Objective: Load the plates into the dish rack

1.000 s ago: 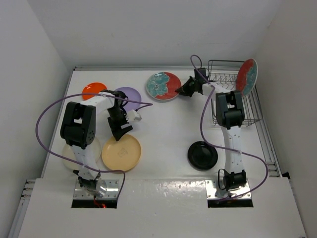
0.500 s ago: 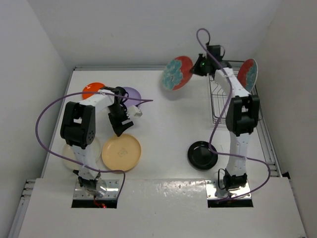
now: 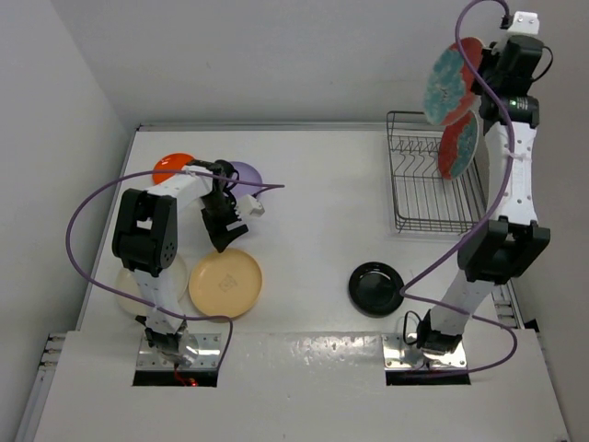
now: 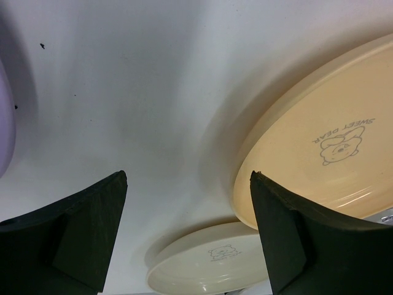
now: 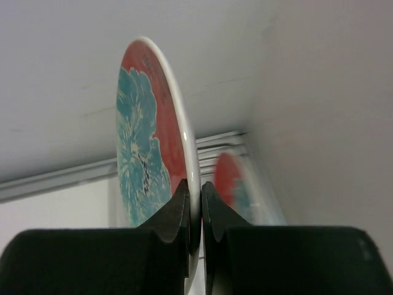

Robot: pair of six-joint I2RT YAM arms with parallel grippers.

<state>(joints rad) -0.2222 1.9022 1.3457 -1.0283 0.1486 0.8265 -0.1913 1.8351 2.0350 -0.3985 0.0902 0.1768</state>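
Seven round plates show in the top external view. The right gripper (image 3: 481,66) is raised high over the far right corner, clamped on the rim of a red plate with a teal floral pattern (image 3: 449,81), held on edge above the dish rack (image 3: 416,198). That rack is a rectangular basket of thin dark wire. A second floral plate (image 3: 457,145) stands upright in the rack at its far right end. A small glossy black plate (image 3: 375,288) lies flat on the white table (image 3: 313,230), on the near side of the rack. At the left lie the pale yellow plate (image 3: 226,284), the cream-white plate (image 3: 126,287), which the left arm partly hides, the small orange plate (image 3: 170,166) and the lavender plate (image 3: 245,174). The left gripper (image 3: 225,241) hangs over the far rim of the yellow plate. A purple cable (image 3: 78,230) loops beside that arm.

From the left wrist, the dark matte fingers (image 4: 80,236) are spread wide with nothing between them. Beyond them are the smooth yellow plate with a printed bear and the cream-white one, and the lavender rim sits at the left edge.

From the right wrist, both fingers (image 5: 173,215) pinch the thin white rim of the held floral plate. The racked plate is a blur behind it, near the wall (image 5: 319,110).
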